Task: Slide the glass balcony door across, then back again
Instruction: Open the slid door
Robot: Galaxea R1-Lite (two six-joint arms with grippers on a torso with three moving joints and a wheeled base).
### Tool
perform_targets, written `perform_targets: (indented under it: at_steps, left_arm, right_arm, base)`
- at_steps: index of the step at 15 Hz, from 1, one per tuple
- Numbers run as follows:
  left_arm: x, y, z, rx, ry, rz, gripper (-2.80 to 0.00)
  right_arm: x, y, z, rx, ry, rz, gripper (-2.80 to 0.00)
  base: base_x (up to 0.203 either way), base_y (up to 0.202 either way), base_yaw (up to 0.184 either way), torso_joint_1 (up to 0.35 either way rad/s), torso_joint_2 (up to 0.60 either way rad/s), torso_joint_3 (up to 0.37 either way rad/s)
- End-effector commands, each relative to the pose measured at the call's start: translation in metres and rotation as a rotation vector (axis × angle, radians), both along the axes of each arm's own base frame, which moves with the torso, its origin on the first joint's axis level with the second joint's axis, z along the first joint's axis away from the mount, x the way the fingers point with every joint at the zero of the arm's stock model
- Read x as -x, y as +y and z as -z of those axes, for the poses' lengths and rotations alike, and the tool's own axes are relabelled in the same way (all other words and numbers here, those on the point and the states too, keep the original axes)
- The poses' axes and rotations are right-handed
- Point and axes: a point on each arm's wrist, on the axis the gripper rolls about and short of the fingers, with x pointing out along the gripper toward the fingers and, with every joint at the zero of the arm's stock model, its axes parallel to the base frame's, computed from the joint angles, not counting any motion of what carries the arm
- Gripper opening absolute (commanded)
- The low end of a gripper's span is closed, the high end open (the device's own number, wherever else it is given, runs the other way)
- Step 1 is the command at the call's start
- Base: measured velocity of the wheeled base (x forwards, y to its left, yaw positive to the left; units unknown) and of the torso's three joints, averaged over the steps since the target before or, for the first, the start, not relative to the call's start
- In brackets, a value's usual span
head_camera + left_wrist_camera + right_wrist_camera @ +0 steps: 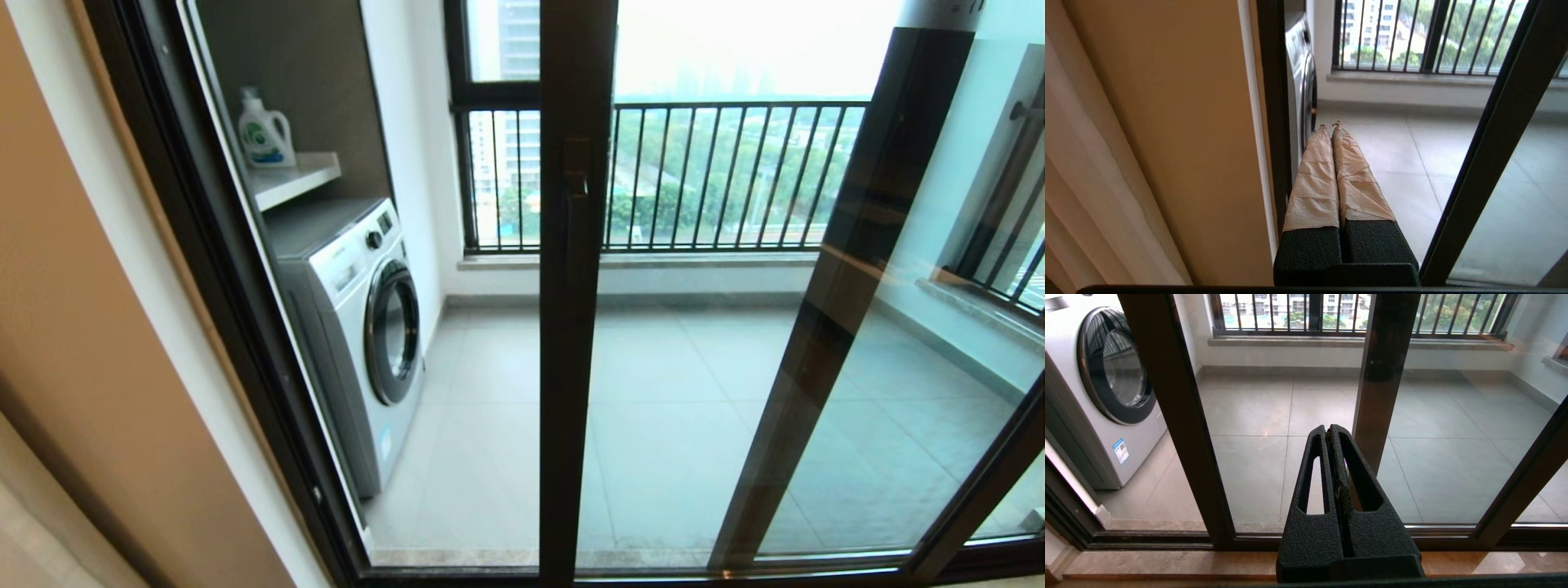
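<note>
The glass balcony door (678, 425) stands partly slid across. Its dark-brown edge upright (571, 367) is mid-view and carries the dark bar handle (577, 220). A gap lies between this upright and the left jamb (237, 310). Neither gripper shows in the head view. My left gripper (1330, 124), with tape-wrapped fingers (1314, 179), is shut and empty; it points into the gap, between the jamb and the door upright (1494, 143). My right gripper (1327, 430) is shut and empty, low down and facing the glass to the right of the door upright (1167, 416).
A washing machine (359, 327) stands on the balcony left of the gap, under a shelf holding a detergent bottle (263, 131). The matching panel's upright (849, 286) is behind the door. The barred window (718, 175) is beyond. A floor track (1151, 537) and a curtain (1086, 183) are near.
</note>
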Motion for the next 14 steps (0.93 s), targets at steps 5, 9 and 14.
perform_targets:
  at_steps: [5, 9, 14]
  left_arm:
    - [-0.021, -0.003, 0.048, -0.049, 0.057, 0.101, -2.8]
    - [-0.021, -0.003, 0.052, -0.142, 0.1, 0.119, -2.8]
    - [-0.021, -0.003, 0.052, -0.074, 0.101, 0.108, -2.8]
  right_arm:
    - [-0.001, 0.0, 0.003, 0.001, 0.013, -0.001, -2.8]
    - [-0.001, 0.0, 0.003, 0.001, 0.013, -0.001, -2.8]
    - [-0.001, 0.0, 0.003, 0.001, 0.013, -0.001, -2.8]
  base:
    - [0.0, 0.0, 0.0, 0.0, 0.0, 0.0]
    - [0.0, 0.0, 0.0, 0.0, 0.0, 0.0]
    - [0.0, 0.0, 0.0, 0.0, 0.0, 0.0]
